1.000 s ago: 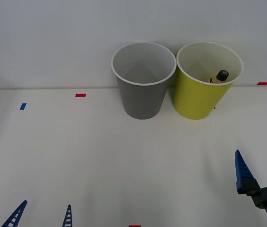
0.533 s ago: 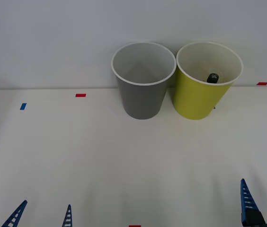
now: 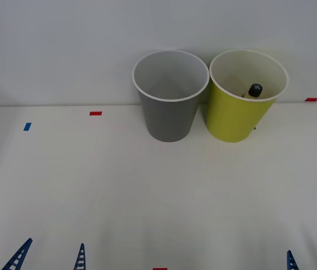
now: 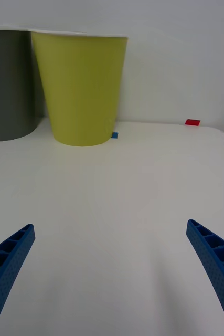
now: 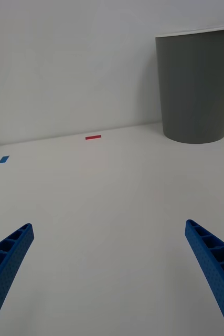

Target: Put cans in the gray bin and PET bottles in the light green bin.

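Observation:
The gray bin [image 3: 170,95] stands at the back of the white table, and the light green bin [image 3: 245,98] touches it on its right. Inside the light green bin lies the PET bottle [image 3: 254,90]; its black cap and a bit of yellowish neck show above the wall. My left gripper [image 3: 49,256] is open at the table's front left edge with nothing between its fingers. One blue fingertip [image 3: 290,260] of my right gripper pokes up at the front right corner. The right wrist view shows that gripper [image 4: 112,262] open and empty, facing the light green bin [image 4: 80,86].
Small red tape marks [image 3: 95,113] and a blue one [image 3: 27,126] lie on the table near the back wall. Another red mark [image 3: 159,269] sits at the front edge. The gray bin [image 5: 198,86] stands well ahead of the left gripper.
My right gripper has drawn back toward the front right corner and dropped almost out of the front view. The bottle's cap has shifted slightly inside the light green bin.

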Controlling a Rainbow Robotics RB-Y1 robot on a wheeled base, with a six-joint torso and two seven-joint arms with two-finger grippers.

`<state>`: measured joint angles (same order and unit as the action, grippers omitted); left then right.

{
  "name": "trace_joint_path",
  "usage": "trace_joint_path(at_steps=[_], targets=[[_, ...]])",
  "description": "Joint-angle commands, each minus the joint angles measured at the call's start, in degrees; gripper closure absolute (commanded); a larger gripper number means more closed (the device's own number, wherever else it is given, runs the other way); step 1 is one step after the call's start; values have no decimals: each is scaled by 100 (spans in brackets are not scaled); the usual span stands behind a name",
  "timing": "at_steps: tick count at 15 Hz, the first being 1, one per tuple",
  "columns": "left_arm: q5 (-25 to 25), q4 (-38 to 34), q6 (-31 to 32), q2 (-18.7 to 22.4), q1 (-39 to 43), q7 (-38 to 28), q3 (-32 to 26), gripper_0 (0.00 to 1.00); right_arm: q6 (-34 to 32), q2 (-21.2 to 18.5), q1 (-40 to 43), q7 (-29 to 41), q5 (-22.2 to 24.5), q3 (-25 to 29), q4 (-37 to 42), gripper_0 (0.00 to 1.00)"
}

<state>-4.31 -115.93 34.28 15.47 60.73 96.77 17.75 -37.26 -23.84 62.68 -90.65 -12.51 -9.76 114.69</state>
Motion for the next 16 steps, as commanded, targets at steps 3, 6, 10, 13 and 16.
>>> trace_joint_path(at_steps=[3,6,10,13,16], targets=[[0,0,0,0,0,0,0,0,-158,-25,323,-234,-147,-114,0,0],[0,0,0,0,0,0,0,0,-158,63,323,-198,-103,-149,-17,0],[0,0,0,0,0,0,0,0,-158,63,323,-198,-103,-149,-17,0],[0,0,0,0,0,0,0,0,-158,63,323,-198,-103,-149,-17,0],[0,0,0,0,0,0,0,0,-158,63,323,-198,-103,-149,-17,0]])
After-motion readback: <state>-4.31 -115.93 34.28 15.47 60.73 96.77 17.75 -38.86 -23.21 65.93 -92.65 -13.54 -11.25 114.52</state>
